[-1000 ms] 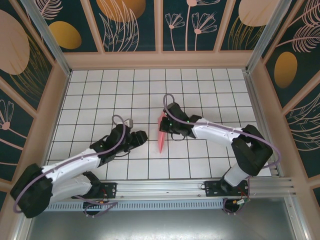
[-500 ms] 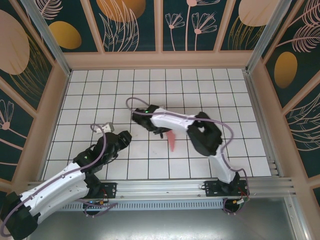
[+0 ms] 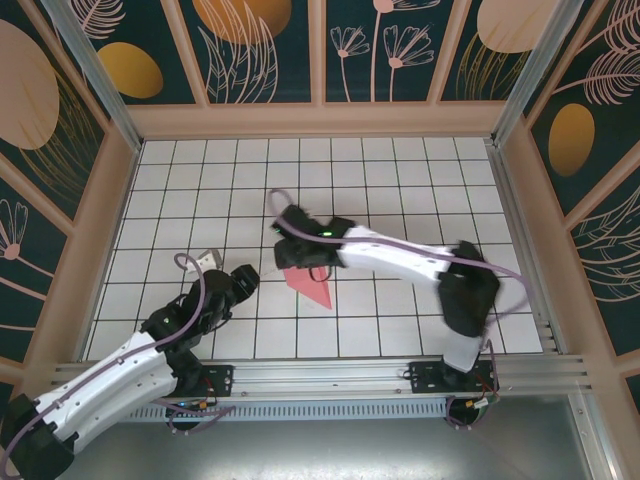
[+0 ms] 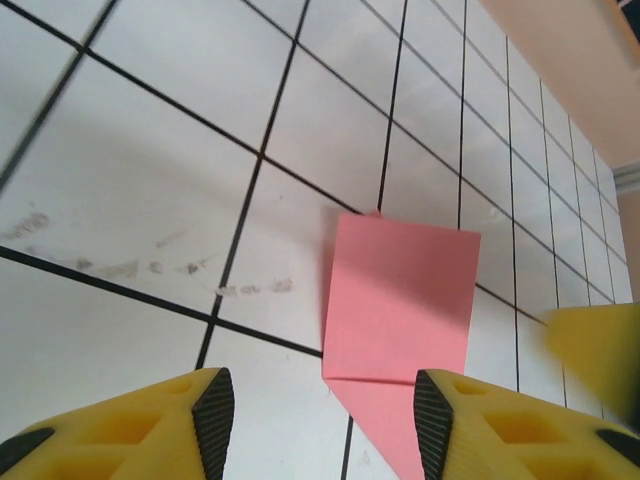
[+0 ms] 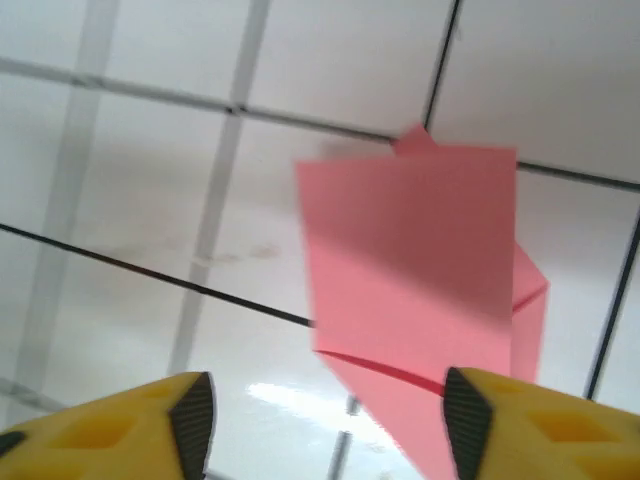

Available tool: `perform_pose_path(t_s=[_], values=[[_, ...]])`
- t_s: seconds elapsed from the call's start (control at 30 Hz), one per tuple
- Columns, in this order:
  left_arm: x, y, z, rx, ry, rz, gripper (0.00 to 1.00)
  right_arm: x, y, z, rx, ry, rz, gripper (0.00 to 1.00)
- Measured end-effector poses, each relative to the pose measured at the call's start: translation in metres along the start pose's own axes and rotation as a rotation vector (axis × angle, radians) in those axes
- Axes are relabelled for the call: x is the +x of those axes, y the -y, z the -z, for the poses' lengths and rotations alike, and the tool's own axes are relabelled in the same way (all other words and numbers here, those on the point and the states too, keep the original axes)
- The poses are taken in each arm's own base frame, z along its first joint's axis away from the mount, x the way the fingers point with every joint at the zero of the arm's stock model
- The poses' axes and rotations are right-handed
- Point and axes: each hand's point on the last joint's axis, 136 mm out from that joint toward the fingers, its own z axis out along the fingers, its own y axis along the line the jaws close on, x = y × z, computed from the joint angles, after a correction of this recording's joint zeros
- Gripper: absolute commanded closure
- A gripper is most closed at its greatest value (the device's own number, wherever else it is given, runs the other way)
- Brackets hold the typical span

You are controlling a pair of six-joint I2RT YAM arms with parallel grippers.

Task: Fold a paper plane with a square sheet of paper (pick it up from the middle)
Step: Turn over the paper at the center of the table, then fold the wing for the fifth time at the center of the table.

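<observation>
Set on a white tabletop (image 3: 200,180) ruled into square tiles by black lines. Showed faint grey smudges (image 4: 120,268) on one tile and a soft glare (image 5: 290,400) on another. Was boxed by a pale beige ledge (image 3: 320,120) and dark teal wall panels (image 3: 265,50) printed with gold ovals and pink line-drawn flowers. Ended nearside in an aluminium rail (image 3: 330,375).

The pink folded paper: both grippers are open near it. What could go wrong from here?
1. The paper lies loose on the smooth tiled table; a gripper coming down may push it aside instead of catching it.
2. The right gripper hangs close above it, so a low move could drag or crumple it.
3. The left gripper points at the same paper; the two arms might bump if both reach in.
</observation>
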Motion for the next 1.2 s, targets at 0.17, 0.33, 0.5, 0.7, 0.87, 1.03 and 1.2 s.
perform_pose_path(t_s=[0.17,0.33,0.5,0.7,0.87,1.03,1.2], values=[[0.023,0.007,-0.016,0.022,-0.111,-0.019,0.45,-0.006,0.051,0.009,-0.239,0.051,-0.21,0.8],[0.043,0.007,-0.029,0.017,-0.203,-0.032,0.41,0.047,0.062,-0.023,-0.323,-0.124,-0.253,0.85],[0.052,0.011,-0.035,0.035,-0.248,-0.027,0.39,0.043,0.042,-0.021,-0.425,-0.122,-0.222,0.85],[0.056,0.016,-0.044,0.061,-0.287,0.0,0.38,0.039,0.043,-0.036,-0.438,-0.132,-0.23,0.83],[0.059,0.016,-0.051,0.072,-0.33,0.027,0.36,0.039,0.059,-0.054,-0.422,-0.157,-0.268,0.82],[0.054,0.016,-0.058,0.087,-0.343,0.062,0.35,0.038,0.07,-0.064,-0.435,-0.161,-0.285,0.82],[0.058,0.02,-0.069,0.082,-0.387,0.074,0.35,0.052,0.088,-0.074,-0.442,-0.188,-0.32,0.81]])
